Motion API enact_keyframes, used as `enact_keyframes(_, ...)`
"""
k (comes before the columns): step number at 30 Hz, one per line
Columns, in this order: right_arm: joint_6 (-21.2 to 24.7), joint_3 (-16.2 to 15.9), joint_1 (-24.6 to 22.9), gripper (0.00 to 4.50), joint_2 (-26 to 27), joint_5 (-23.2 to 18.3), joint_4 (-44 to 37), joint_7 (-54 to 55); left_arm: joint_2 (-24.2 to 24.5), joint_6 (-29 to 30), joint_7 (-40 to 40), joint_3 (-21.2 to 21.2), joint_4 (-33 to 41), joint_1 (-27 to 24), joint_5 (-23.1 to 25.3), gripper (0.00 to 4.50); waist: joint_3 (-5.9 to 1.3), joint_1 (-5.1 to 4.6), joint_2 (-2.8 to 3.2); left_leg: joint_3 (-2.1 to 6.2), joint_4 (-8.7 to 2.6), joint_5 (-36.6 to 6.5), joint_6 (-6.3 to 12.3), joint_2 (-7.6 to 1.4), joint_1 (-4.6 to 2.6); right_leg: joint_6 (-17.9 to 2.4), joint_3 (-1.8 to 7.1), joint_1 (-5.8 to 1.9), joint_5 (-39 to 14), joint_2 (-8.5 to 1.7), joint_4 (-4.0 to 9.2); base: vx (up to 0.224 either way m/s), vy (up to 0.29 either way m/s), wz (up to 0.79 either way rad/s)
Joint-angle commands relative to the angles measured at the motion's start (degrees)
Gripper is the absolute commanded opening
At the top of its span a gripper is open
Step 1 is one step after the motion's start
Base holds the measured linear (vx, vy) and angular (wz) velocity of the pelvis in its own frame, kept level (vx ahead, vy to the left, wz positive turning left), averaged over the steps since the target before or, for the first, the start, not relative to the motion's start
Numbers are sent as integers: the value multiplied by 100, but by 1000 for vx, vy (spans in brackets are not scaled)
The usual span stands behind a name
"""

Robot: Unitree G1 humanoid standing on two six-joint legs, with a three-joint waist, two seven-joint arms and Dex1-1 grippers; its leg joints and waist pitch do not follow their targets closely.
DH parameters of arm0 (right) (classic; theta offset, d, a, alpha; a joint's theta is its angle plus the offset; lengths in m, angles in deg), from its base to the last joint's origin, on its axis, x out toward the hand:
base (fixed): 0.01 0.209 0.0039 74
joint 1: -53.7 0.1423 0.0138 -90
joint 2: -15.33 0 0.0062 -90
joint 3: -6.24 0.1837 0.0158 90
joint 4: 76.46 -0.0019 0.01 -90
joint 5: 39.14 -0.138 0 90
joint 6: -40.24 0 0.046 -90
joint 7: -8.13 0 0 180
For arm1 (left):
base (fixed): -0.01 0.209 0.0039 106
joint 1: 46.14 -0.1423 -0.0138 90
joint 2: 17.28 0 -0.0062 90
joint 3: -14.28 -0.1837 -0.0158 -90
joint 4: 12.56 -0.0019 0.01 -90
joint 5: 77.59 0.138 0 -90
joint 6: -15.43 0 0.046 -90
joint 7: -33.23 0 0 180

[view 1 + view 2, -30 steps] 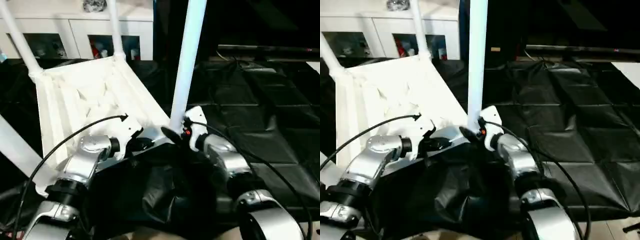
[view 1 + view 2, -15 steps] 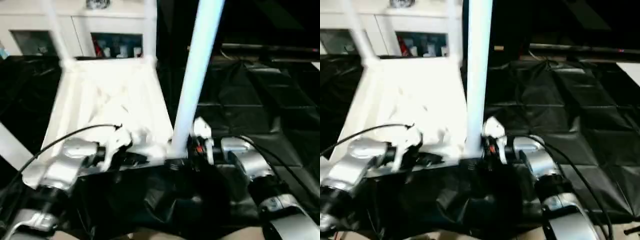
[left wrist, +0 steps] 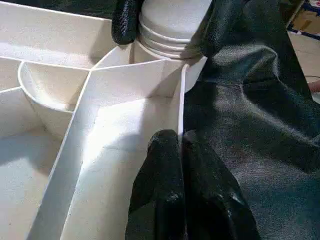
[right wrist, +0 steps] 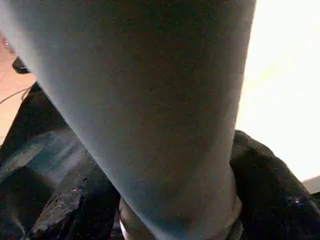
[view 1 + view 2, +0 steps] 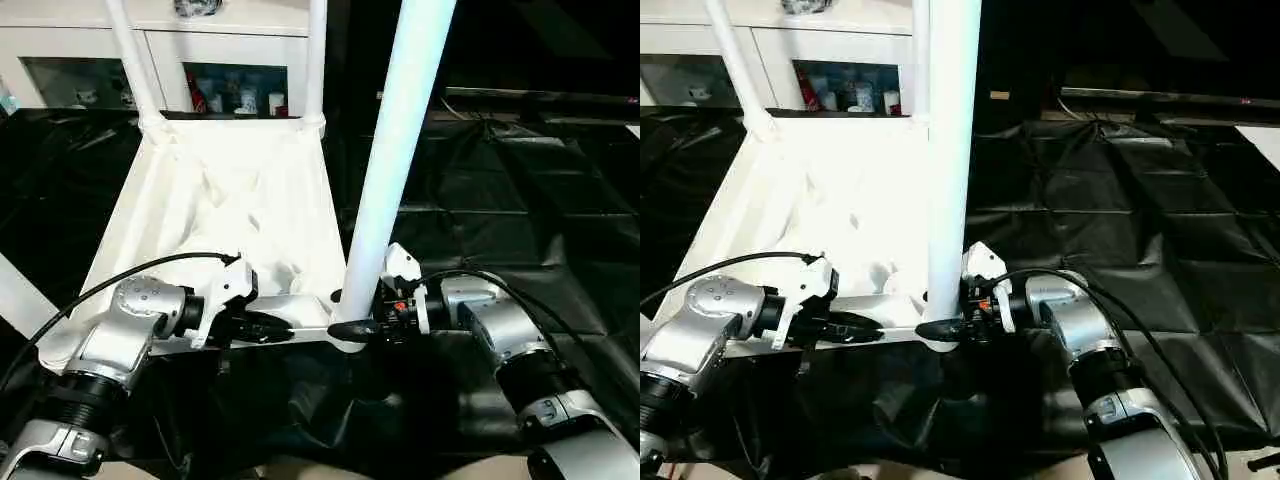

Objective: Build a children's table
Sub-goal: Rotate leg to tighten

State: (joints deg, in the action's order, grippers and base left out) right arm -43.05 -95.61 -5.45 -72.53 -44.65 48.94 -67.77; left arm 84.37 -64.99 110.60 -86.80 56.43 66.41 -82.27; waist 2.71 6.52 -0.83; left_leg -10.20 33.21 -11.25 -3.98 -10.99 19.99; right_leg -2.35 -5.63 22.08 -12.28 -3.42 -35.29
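The tabletop point(image 5: 215, 215) lies upside down on the black-covered desk point(image 5: 520, 210), ribbed underside up. Two far legs point(image 5: 133, 60) stand in their corner sockets, and the near leg point(image 5: 395, 170) rises from the corner closest to the robot.

The left pincer point(image 3: 181, 150) is clenched on the thin near rim of the tabletop, one finger either side of the wall. The right pincer point(image 5: 352, 328) wraps the foot of the near leg just above its socket, fingers on both sides of the tube.

My worry is that near leg. It looks to lean a little, so it may not be seated fully. If the right pincer lets go or twists while the tube is only part-way in, the leg could tip out and fall across the desk. A hard push down could also flex the thin rim the left pincer holds, or slide the whole tabletop on that slick black sheet.
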Motion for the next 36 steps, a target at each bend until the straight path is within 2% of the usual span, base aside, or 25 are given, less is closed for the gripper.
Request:
enact_keyframes(1,50,-306,-130,270,299,37,-10,122,-334,-112,-296,-10,121,88,-153,0,-326,-7,-18,77,-345,-478,427,-323,-14,-1138,396,-281,-579,-582,372,0,0,0)
enact_keyframes(2,42,-181,-68,270,468,100,176,619,-423,-99,-501,-1,84,132,-107,0,-315,-10,-21,79,-352,-527,402,-319,-10,-1115,395,-281,-699,-584,388,0,0,0)
enact_keyframes(3,38,-91,-22,270,587,143,310,971,-485,-85,-641,5,60,162,-75,0,-293,-35,-12,82,-372,-635,320,-318,-14,-1084,399,-254,-941,-588,420,0,0,0)
enact_keyframes(4,-18,35,48,270,774,203,522,1514,-604,-34,-919,16,20,212,6,0,-278,-40,-17,100,-390,-827,213,-312,-29,-976,399,-267,-1413,-622,482,0,0,0)
enact_keyframes(6,-12,154,129,270,947,249,735,2030,-739,21,-1241,36,-44,275,103,0,-268,-104,-17,127,-419,-965,53,-314,-33,-868,401,-264,-1808,-627,515,0,0,0)
enact_keyframes(9,-44,300,333,269,1296,348,1187,2993,-1036,37,-1882,29,-228,425,318,0,-251,-170,-8,115,-416,-1141,14,-293,-68,-803,417,-217,-2091,-611,569,0,0,0)
enact_keyframes(10,-57,359,397,269,1416,359,1307,3264,-1118,63,-2066,22,-276,470,384,0,-264,-154,-18,125,-410,-1194,0,-284,-83,-749,418,-238,-2225,-630,577,0,0,0)
enact_keyframes(12,-65,535,545,269,1735,344,1542,3880,-1339,118,-2475,20,-345,571,521,0,-266,-152,-17,124,-417,-1170,2,-285,-87,-699,420,-228,-2202,-618,580,0,0,0)
enact_keyframes(15,-272,500,593,269,1983,438,1631,4127,-1595,184,-2804,22,-324,636,600,0,-299,-153,-12,113,-413,-962,-2,-302,-78,-797,428,-233,-1683,-610,517,0,0,0)
enact_keyframes(16,-370,456,596,269,2022,482,1649,4144,-1648,198,-2847,14,-304,639,607,0,-311,-132,-14,105,-403,-857,52,-299,-70,-858,429,-242,-1385,-601,487,0,0,0)
enact_keyframes(18,-491,421,562,325,2062,389,1620,3831,-1715,135,-2806,-55,-240,602,619,0,-324,-122,-13,96,-393,-719,158,-290,-45,-929,430,-265,-1028,-597,446,0,0,0)
enact_keyframes(19,-516,427,551,325,2058,343,1614,3713,-1725,110,-2752,-92,-209,577,611,0,-331,-123,-4,97,-390,-643,209,-297,-38,-973,426,-270,-847,-591,422,0,0,0)
enact_keyframes(21,-519,428,539,357,2045,314,1602,3617,-1724,96,-2699,-114,-181,552,599,0,-334,-125,5,92,-382,-585,258,-295,-30,-1024,422,-275,-661,-588,409,0,0,0)
enact_keyframes(25,-623,213,457,393,1652,414,1382,3002,-1486,-70,-2293,-127,-48,413,545,0,-322,-124,6,94,-389,-722,298,-301,-21,-1009,415,-286,-859,-593,436,0,0,0)
enact_keyframes(26,-631,169,439,393,1542,432,1317,2873,-1420,-87,-2234,-110,-43,399,543,0,-324,-120,25,98,-387,-726,297,-300,-21,-1007,412,-284,-891,-593,440,0,0,0)
enact_keyframes(30,-721,27,299,393,1094,384,967,2101,-1151,-141,-1815,-58,46,324,415,0,-334,-103,-3,90,-366,-618,389,-308,-3,-1021,404,-301,-741,-589,422,0,0,0)
enact_keyframes(33,-766,-23,189,393,788,306,730,1575,-959,-197,-1518,-19,92,279,336,0,-338,-90,0,82,-355,-577,455,-313,-1,-1052,394,-294,-656,-577,410,0,0,0)
enact_keyframes(34,-747,-16,145,393,673,273,628,1341,-873,-234,-1386,-4,102,257,311,0,-336,-93,-20,77,-352,-565,466,-317,5,-1066,396,-294,-631,-574,401,0,0,0)
enact_keyframes(36,-707,-5,64,393,415,165,399,838,-662,-284,-1059,34,113,208,230,0,-331,-56,-10,76,-346,-626,499,-316,5,-1047,390,-298,-756,-576,414,0,0,0)
